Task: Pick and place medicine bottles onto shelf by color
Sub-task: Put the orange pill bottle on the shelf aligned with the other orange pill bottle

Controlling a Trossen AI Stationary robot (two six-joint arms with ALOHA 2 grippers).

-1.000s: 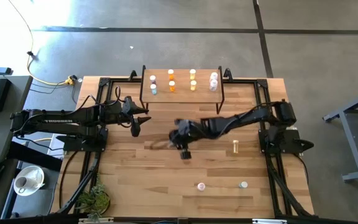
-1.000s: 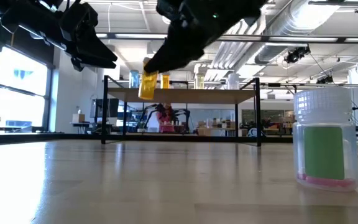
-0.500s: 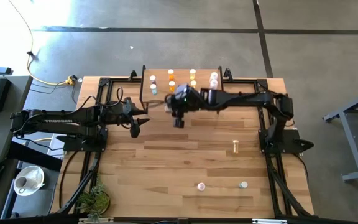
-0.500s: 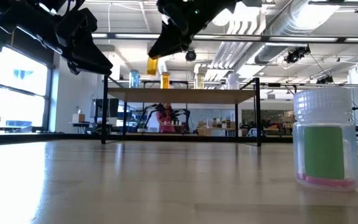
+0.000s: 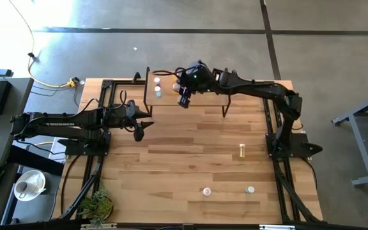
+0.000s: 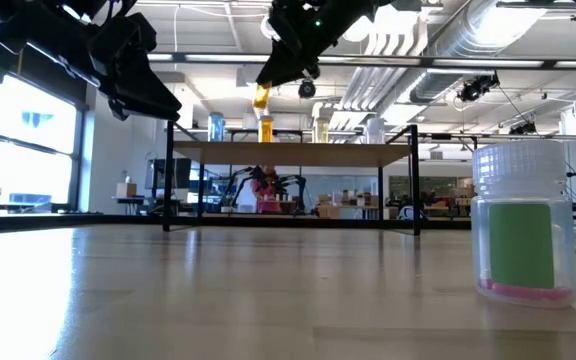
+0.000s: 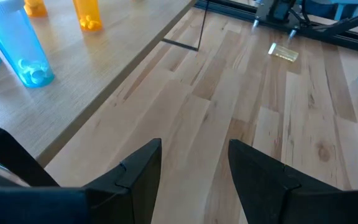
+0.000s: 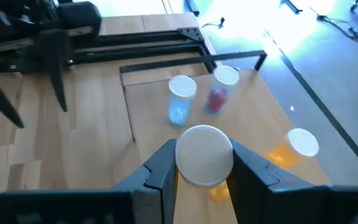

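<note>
Right gripper (image 8: 204,163) clamped on a white-capped yellow bottle (image 8: 204,155) – cap hidden overhead, shelf (image 5: 168,94) upper centre, left gripper (image 7: 194,163) parted and empty, wooden tabletop (image 5: 190,160), open workshop behind.

A yellow bottle (image 8: 204,157) with a white cap is clamped in the right hand (image 5: 185,96), above the shelf (image 5: 225,94) at the far edge of the counter. On the shelf stand a pale blue bottle (image 8: 180,103), a pinkish one (image 8: 221,88) and orange ones (image 8: 294,149). Three bottles lie apart on the near right: a yellow one (image 5: 241,151) and two others (image 5: 206,190).
</note>
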